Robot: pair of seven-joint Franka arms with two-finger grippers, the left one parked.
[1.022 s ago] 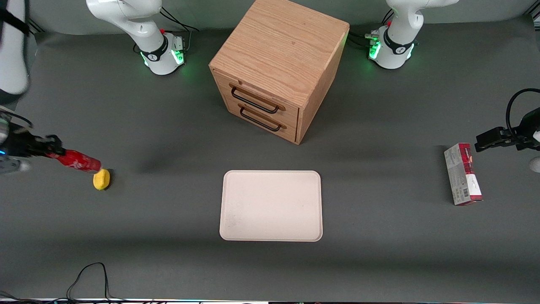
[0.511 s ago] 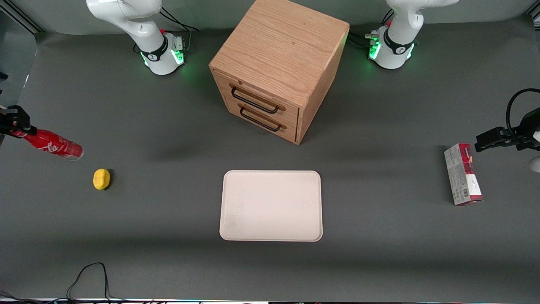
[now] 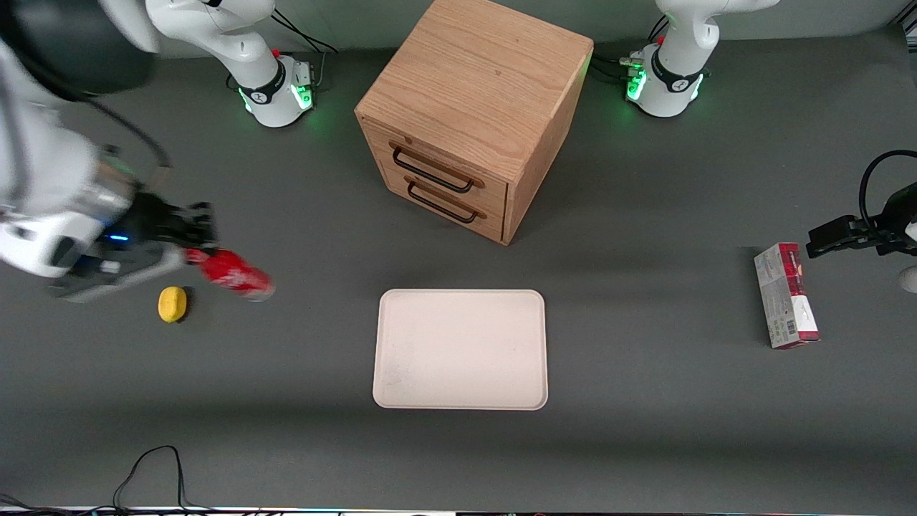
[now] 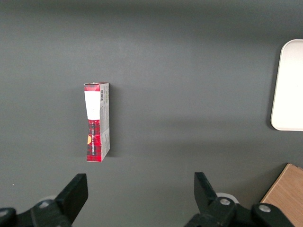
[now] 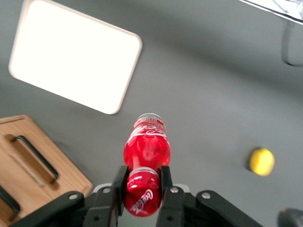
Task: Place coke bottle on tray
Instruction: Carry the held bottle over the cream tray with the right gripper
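- Your tool (image 3: 188, 242) now hangs above the surface (image 3: 286, 444) between the lemon (image 3: 172, 304) and the tray (image 3: 460, 349), well in from the edge where it was half a second ago.
- The bottle (image 3: 231, 274) has come along with it; a second ago it was nearer the edge, and now it sits clear of the lemon, in the air and nearer the tray.
- The bottle tilts, its base pointing toward the tray and its cap end in the tool.
- The tray, the lemon, the cabinet (image 3: 473, 115) and the carton (image 3: 785, 295) lie exactly where they lay before.
- The right wrist view gives you what the front view blurs: the two fingers (image 5: 118, 179) clamp the bottle (image 5: 146, 156) at its neck, one on each side, with white lettering readable on the red body.
- That same view shows the tray (image 5: 71, 59), a corner of the cabinet (image 5: 33, 165) with a black drawer handle, and the lemon (image 5: 262, 161).
- The left wrist view alone shows you the carton (image 4: 97, 122) close up, lying flat, with a tray edge (image 4: 288, 85) toward the working arm's end.
- The surface is a dark grey mat; a black cable (image 3: 150, 469) loops at its edge nearest the front camera.
- Both arm bases glow green beside the cabinet, farther from the front camera than the tray.
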